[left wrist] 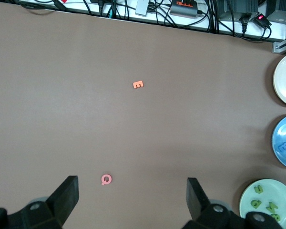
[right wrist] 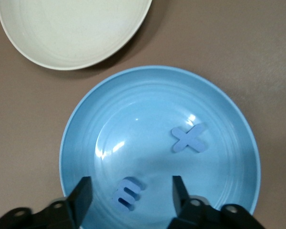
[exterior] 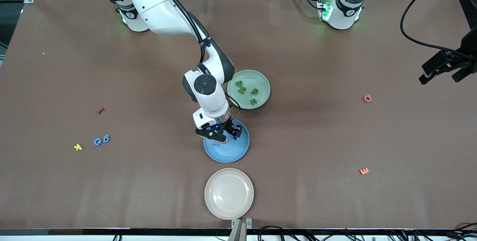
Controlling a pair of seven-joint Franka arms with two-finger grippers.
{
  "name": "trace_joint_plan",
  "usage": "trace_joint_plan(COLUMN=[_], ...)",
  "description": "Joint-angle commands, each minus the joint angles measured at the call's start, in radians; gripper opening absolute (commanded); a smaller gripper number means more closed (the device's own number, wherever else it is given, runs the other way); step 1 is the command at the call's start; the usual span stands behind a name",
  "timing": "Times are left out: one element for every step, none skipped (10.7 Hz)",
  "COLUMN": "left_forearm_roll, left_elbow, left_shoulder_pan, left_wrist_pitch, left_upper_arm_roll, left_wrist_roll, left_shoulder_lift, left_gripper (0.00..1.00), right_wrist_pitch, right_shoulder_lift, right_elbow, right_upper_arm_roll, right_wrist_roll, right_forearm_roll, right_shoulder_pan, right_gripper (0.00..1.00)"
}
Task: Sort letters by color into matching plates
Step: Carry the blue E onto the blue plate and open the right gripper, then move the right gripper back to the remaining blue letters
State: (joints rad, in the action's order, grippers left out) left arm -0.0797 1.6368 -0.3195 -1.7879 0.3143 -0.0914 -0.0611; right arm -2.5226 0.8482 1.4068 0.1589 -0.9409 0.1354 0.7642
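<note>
Green side is looking done: four green letters (exterior: 246, 91) are sitting in the mint green plate (exterior: 264, 84) at frame centre of the front view, just above the blue plate (exterior: 233, 151). Blue side is sitting at half: the right wrist view is showing a blue X (right wrist: 189, 138) and a blue M (right wrist: 127, 194) lying flat in the blue plate, apart from each other. The right gripper (right wrist: 131, 193) is hovering low over that plate with its jaws parted on either side of the M and not touching it, so it is holding nothing; I'm reading that as the M just being dropped off. Two blue letters (exterior: 101, 140) are waiting on the bare table at lower left of the front view, side by side, near a yellow letter (exterior: 78, 146). The left gripper (left wrist: 132, 196) is idling at the right edge of the front view, over the table, jaws wide apart and empty. The cream plate (exterior: 229, 193) at bottom centre is holding nothing. Remaining, as I judge it: fetching those two blue letters into the blue plate; the pink letter (exterior: 367, 98), orange letter (exterior: 364, 171), red letter (exterior: 100, 110) and the yellow one are staying out.
</note>
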Motion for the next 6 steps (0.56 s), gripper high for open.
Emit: trace_joint_plan(left_forearm_roll=[-0.008,-0.008,-0.008,-0.006,-0.006,0.0], left_elbow=[-0.044,-0.044,-0.044,-0.044,-0.044,-0.044], left_shoulder_pan=[-0.03,-0.03,-0.023,-0.024,-0.03,-0.026], left_wrist_pitch=[0.025,0.025,0.025,0.025,0.024,0.025], left_upper_arm_roll=[-0.006,-0.006,-0.006,-0.006,-0.006,-0.014], left_wrist_roll=[0.105,0.108,0.104,0.104,0.107,0.114], left_shoulder_lift=[0.018,0.018,0.018,0.02,0.021,0.02], left_gripper=[1.0,1.0,1.0,1.0,1.0,1.0], right_wrist_pitch=[0.022,0.071,0.111,0.131,0.171,0.211], right_shoulder_lift=[-0.017,-0.021,-0.026,-0.037,-0.052,-0.066], right_elbow=[-0.016,-0.016,-0.016,-0.012,-0.008,-0.006], right_upper_arm_roll=[0.013,0.022,0.049,0.056,0.056,0.056], right_wrist_roll=[0.08,0.135,0.21,0.27,0.318,0.37], right_forearm_roll=[-0.008,-0.008,-0.008,-0.008,-0.008,-0.008], right_shoulder_pan=[-0.035,-0.06,-0.077,-0.112,-0.152,-0.19], right_gripper=[1.0,1.0,1.0,1.0,1.0,1.0])
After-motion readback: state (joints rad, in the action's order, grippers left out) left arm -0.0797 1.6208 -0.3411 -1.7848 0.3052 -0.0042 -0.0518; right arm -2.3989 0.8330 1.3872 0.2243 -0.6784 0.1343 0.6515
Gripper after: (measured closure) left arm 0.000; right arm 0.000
